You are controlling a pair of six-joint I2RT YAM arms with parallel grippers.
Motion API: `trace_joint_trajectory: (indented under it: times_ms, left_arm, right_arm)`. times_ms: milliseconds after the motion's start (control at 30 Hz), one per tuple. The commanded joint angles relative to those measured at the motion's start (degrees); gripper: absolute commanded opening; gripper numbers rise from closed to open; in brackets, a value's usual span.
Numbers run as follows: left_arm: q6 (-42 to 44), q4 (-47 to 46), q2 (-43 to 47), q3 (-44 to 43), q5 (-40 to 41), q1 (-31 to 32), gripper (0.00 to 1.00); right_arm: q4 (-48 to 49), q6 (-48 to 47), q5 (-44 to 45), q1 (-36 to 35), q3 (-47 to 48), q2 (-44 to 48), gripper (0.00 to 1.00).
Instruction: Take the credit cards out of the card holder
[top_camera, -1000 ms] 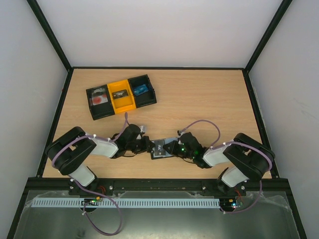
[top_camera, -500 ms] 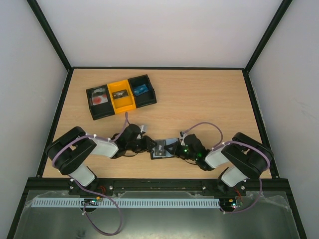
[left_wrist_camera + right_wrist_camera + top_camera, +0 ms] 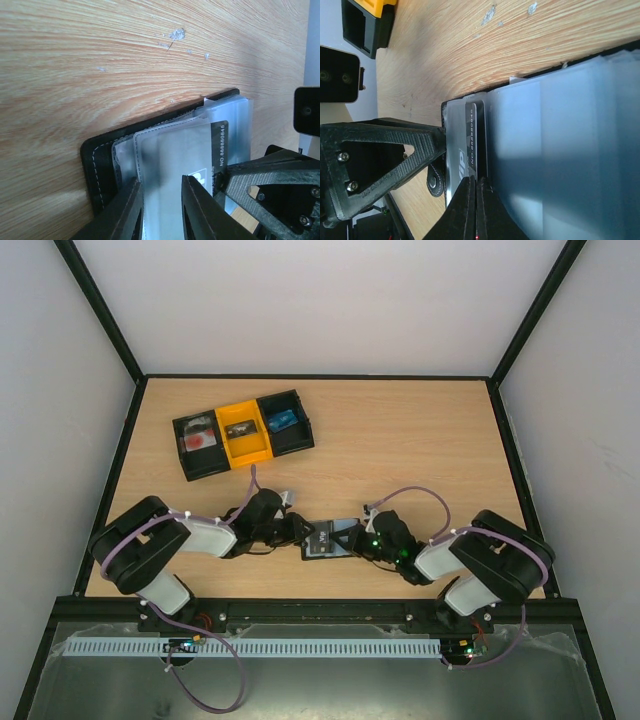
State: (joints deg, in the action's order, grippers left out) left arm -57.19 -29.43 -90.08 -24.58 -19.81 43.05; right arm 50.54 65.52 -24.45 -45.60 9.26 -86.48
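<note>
Light wood-grain tabletop (image 3: 400, 440), flecked with small white scuffs, edged by a black frame (image 3: 320, 376) and closed in by plain white walls (image 3: 320, 300). Far left: tray (image 3: 250, 456) of 3 compartments, black, yellow, black. Near middle: holder (image 3: 322, 538) lying flat on the wood between both arms, clear sleeves (image 3: 190, 135) fanned. Left end effector (image 3: 160, 197) narrowly parted, straddling a clear sleeve. Right end effector (image 3: 472, 192) pinched tight at the edge of a dark numbered card (image 3: 471, 135) inside the holder; cannot tell whether gripping it.
</note>
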Motion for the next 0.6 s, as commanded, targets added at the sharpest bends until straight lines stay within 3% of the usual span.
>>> trace_joint_trajectory:
  times_ms: [0, 233, 333, 467, 567]
  left_arm:
    - [1.21, 6.38, -1.4, 1.22, 2.72, -0.51, 0.26]
    - [1.1, 6.31, -0.7, 1.27, 3.03, -0.59, 0.28]
    - [0.8, 5.91, -0.83, 1.08, 2.41, -0.61, 0.33]
    - [0.94, 5.7, -1.0, 0.49, 1.8, -0.68, 0.33]
    - [0.97, 5.66, -1.4, 0.24, 1.32, -0.77, 0.29]
  right_arm:
    - [-2.6, -0.99, 2.91, 0.58, -1.48, 4.32, 0.02]
    - [-12.91, -3.75, 8.41, 0.92, -2.05, 12.47, 0.02]
    - [-16.69, -4.8, 10.51, 0.89, -1.78, 15.53, 0.02]
    - [-16.98, -6.02, 9.18, 0.97, -1.5, 16.83, 0.02]
    - [-15.38, -5.86, 5.99, 1.03, -1.22, 16.61, 0.11]
